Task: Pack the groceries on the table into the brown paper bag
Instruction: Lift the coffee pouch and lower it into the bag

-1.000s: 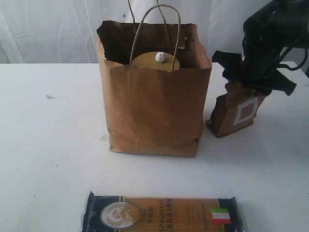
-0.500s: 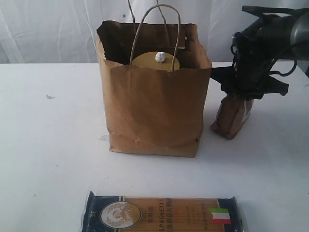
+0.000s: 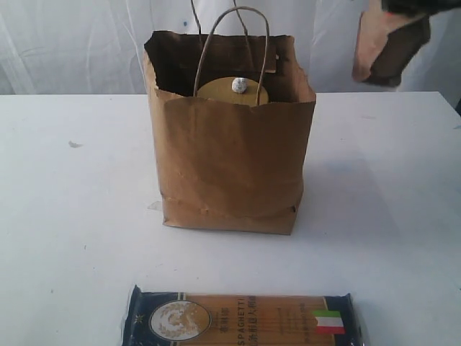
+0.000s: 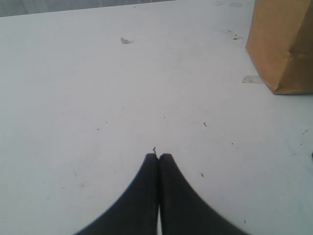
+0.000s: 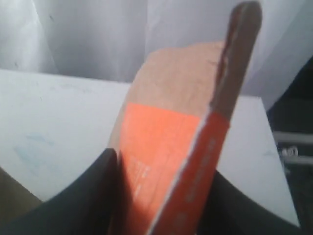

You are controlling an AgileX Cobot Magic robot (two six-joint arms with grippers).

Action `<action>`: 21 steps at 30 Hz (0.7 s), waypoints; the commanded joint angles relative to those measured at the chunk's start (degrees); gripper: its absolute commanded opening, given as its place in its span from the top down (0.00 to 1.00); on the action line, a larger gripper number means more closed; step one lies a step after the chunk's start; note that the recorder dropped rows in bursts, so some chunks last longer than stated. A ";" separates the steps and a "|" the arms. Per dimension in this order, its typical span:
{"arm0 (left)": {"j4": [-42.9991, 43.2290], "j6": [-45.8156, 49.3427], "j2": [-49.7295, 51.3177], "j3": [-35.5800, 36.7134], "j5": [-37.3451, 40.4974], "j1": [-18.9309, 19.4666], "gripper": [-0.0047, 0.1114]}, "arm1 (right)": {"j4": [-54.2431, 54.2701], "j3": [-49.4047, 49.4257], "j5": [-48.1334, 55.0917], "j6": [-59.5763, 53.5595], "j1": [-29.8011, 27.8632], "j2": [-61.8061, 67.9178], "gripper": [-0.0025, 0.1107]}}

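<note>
A: Your right gripper (image 5: 164, 181) is clenched on the brown pouch (image 3: 385, 43). In the right wrist view a dark finger (image 5: 98, 191) presses against each flat side of it, down by its orange panel.

B: You hold that pouch in the air, well above the table (image 3: 79, 216). In the exterior view it hangs higher than the rim of the brown paper bag (image 3: 230, 158) and off to the right of it.

A: Your left gripper (image 4: 158, 159) is squeezed closed with nothing in it, and its two fingertips touch. It sits low over the white tabletop, with a lower corner of the bag showing in its wrist view.

B: Inside the bag the tan-lidded clear jar (image 3: 232, 97) stands upright, and a tiny foil ball (image 3: 238, 86) rests on its lid.

A: The blue spaghetti packet (image 3: 241, 318) lies flat on the table in front of the bag, apart from it, at the near edge of the exterior view.
</note>
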 commanded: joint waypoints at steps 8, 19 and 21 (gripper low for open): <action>0.10 -0.07 -0.24 0.24 0.01 0.10 0.96 | 5.16 -7.06 -9.14 -23.54 11.61 -4.49 0.98; 0.10 -0.07 -0.24 0.24 0.01 0.10 0.96 | 5.40 -9.29 -10.21 -24.46 18.37 0.61 0.98; 0.10 -0.07 -0.24 0.24 0.01 0.10 0.96 | 5.40 -9.29 -10.54 -24.46 19.57 1.50 0.98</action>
